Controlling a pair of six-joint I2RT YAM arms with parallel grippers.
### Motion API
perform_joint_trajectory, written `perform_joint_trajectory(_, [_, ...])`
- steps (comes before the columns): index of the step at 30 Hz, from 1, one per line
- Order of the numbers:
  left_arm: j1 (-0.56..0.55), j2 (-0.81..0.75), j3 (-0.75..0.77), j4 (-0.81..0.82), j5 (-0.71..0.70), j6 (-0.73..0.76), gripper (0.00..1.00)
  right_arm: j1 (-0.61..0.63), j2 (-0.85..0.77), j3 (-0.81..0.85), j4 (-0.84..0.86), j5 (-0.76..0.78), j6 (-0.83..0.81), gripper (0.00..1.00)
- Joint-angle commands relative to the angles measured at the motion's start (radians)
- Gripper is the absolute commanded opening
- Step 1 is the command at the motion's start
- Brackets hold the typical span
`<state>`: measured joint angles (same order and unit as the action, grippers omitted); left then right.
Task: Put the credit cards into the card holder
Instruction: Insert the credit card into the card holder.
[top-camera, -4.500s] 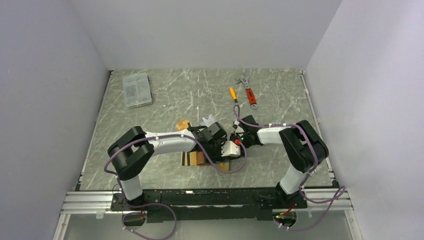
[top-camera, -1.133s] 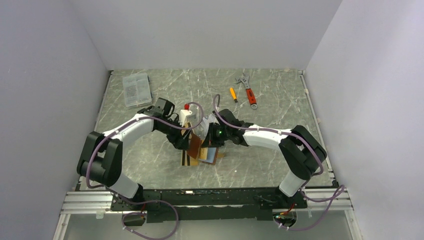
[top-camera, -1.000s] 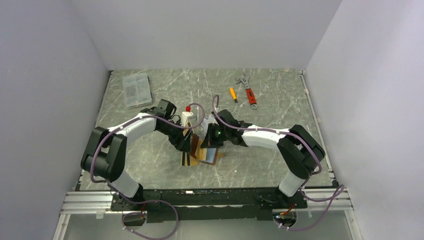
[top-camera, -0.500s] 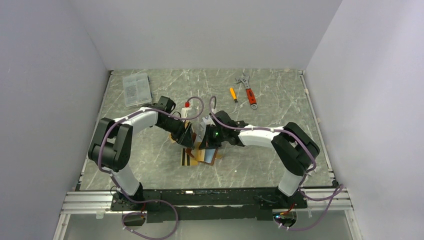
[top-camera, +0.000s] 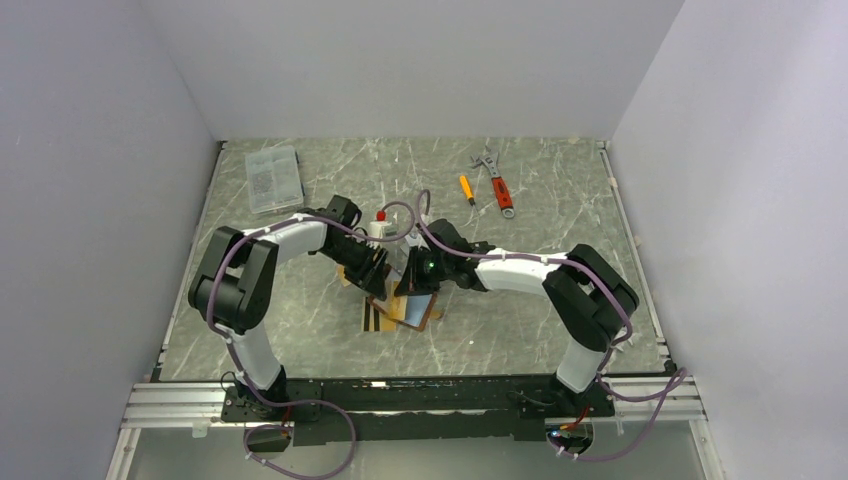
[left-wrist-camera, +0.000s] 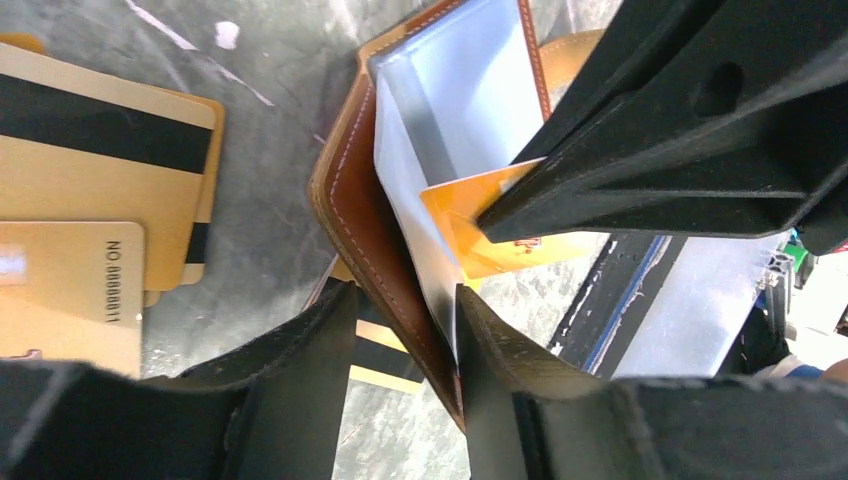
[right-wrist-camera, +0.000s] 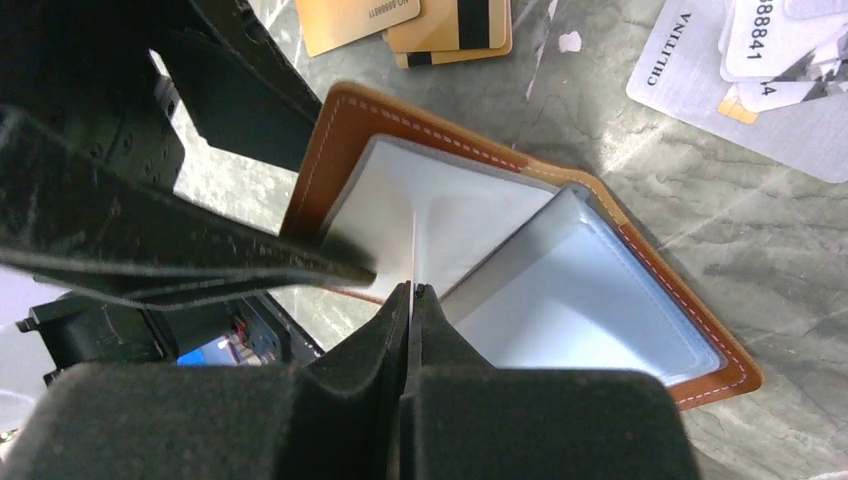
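The tan leather card holder (right-wrist-camera: 345, 130) (top-camera: 418, 312) lies open, propped up between the two grippers. My right gripper (right-wrist-camera: 412, 290) is shut on an orange credit card (left-wrist-camera: 480, 215), seen edge-on, with its tip outside the clear sleeve (left-wrist-camera: 460, 90). My left gripper (left-wrist-camera: 405, 300) straddles the holder's leather cover (left-wrist-camera: 350, 200). Its jaws are part-way in, one finger against the sleeve and a gap still showing beside the other. Gold credit cards with black stripes (left-wrist-camera: 95, 160) lie flat on the table, and silver-grey ones (right-wrist-camera: 700, 70) lie beyond the holder.
A clear plastic parts box (top-camera: 273, 178) sits at the back left. A red-handled wrench (top-camera: 497, 182) and a small orange screwdriver (top-camera: 466, 188) lie at the back right. The two arms meet closely over the table's middle.
The left gripper has moved left and its jaws have narrowed round the leather cover. The right gripper has moved left and up, shut on the card.
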<state>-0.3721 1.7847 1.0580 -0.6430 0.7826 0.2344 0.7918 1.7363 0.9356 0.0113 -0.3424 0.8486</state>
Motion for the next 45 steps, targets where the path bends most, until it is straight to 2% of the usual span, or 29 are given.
perform_joint_trajectory(1, [-0.001, 0.004, 0.05, 0.014, -0.027, -0.012, 0.42, -0.017, -0.059, -0.052, 0.033, 0.005, -0.008, 0.0])
perform_joint_trajectory(5, [0.0, 0.007, 0.056, 0.005, 0.007, -0.019, 0.23, -0.075, -0.143, -0.179, 0.056, -0.006, 0.0, 0.0])
perform_joint_trajectory(7, [-0.001, 0.008, 0.055, 0.0, 0.02, -0.02, 0.19, -0.105, -0.188, -0.249, 0.074, -0.02, 0.005, 0.0])
perform_joint_trajectory(13, [-0.005, 0.011, 0.046, 0.003, 0.031, -0.025, 0.19, -0.143, -0.269, -0.367, 0.119, -0.07, 0.005, 0.0])
perform_joint_trajectory(26, [-0.011, 0.01, 0.054, -0.006, 0.022, -0.018, 0.18, -0.155, -0.335, -0.398, 0.145, -0.169, -0.045, 0.0])
perform_joint_trajectory(35, [-0.013, 0.004, 0.055, -0.01, 0.018, -0.011, 0.17, -0.159, -0.206, -0.362, 0.183, -0.255, -0.042, 0.0])
perform_joint_trajectory(45, [-0.013, 0.001, 0.056, -0.015, 0.012, -0.001, 0.16, -0.168, -0.153, -0.363, 0.23, -0.286, -0.036, 0.0])
